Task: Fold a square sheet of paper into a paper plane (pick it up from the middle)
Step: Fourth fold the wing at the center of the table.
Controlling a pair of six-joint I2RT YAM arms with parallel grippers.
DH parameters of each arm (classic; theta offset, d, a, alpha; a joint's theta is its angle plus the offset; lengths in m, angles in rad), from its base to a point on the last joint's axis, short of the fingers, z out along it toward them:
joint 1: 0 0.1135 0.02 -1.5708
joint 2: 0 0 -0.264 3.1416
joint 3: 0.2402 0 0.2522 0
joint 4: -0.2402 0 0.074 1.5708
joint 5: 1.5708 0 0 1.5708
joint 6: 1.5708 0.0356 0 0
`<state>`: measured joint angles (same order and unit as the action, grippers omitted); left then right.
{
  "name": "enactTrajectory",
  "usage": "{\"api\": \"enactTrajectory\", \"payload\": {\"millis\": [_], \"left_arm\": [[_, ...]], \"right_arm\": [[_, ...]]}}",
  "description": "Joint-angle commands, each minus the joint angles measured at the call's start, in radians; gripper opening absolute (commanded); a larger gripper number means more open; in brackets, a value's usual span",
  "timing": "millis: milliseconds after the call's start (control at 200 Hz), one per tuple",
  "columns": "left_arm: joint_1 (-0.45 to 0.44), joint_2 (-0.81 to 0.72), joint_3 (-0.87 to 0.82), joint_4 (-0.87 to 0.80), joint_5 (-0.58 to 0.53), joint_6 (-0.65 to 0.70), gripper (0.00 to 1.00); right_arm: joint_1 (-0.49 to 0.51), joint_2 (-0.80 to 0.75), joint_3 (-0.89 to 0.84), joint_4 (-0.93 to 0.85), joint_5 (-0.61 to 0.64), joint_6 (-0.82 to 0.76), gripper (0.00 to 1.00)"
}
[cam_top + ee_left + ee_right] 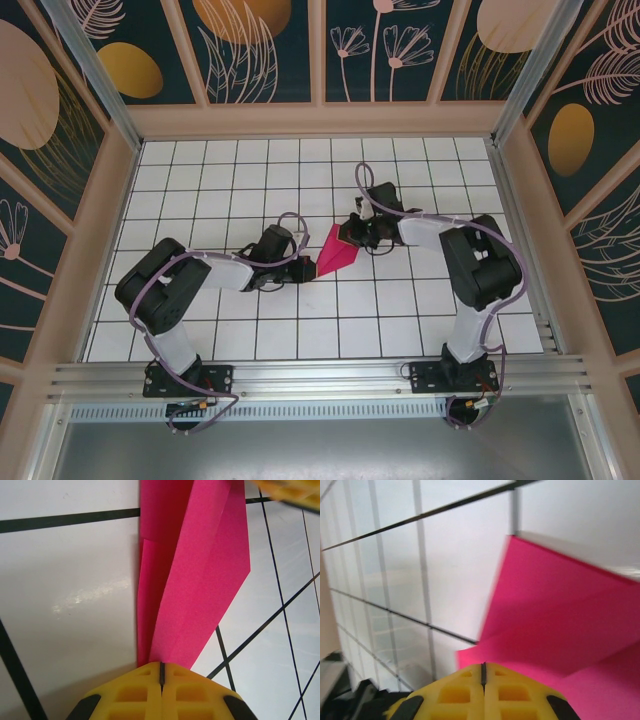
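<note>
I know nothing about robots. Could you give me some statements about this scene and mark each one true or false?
1. The paper is pink. True.
2. It lies as a flat, unfolded square. False: it is folded into a pointed shape.
3. The left arm's fingers are shut on it. True.
4. The right arm's fingers are wide open. False: they are shut on the paper too.
5. The table is bare wood. False: white tiles with dark lines.
</note>
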<state>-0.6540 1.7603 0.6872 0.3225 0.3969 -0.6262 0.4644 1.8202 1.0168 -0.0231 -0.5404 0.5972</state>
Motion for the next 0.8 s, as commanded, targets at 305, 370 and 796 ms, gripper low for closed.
{"api": "enactTrajectory", "payload": {"millis": [305, 370, 796], "left_arm": [[0.012, 0.012, -0.061, -0.141, -0.032, -0.051, 0.00], [0.013, 0.013, -0.064, -0.134, -0.031, -0.063, 0.00], [0.016, 0.009, -0.063, -0.123, -0.021, -0.088, 0.00]], "right_arm": [[0.104, -0.005, -0.109, 0.136, -0.020, 0.027, 0.00], [0.108, 0.005, -0.117, 0.157, -0.040, 0.030, 0.00], [0.123, 0.109, -0.079, 0.163, -0.063, 0.013, 0.00]]}}
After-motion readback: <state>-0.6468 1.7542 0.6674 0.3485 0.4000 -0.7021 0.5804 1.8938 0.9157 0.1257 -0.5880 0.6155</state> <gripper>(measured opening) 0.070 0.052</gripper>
